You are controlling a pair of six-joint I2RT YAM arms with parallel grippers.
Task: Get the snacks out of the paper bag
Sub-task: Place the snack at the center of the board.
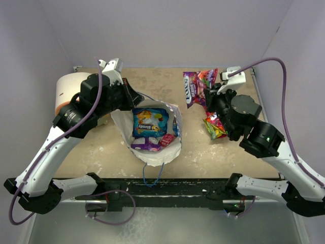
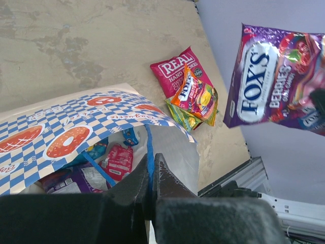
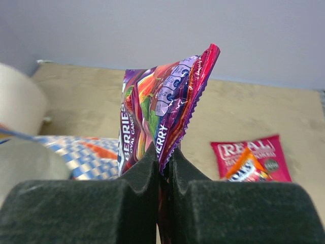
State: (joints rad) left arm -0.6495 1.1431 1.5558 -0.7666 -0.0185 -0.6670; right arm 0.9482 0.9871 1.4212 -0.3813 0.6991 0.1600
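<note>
The blue-and-white checkered paper bag lies open at mid-table with its mouth facing up toward the camera. Inside it are several snacks, among them a blue packet and a red one. My left gripper is shut on the bag's thin blue cord handle at the far rim. My right gripper is shut on the edge of a purple Fox's berries packet, which hangs above the table at the back right. A pink-red REAL packet and a yellow-green fruit packet lie on the table right of the bag.
A white-and-orange cylinder stands at the back left, behind my left arm. White walls close in the table on three sides. A black rail runs along the near edge.
</note>
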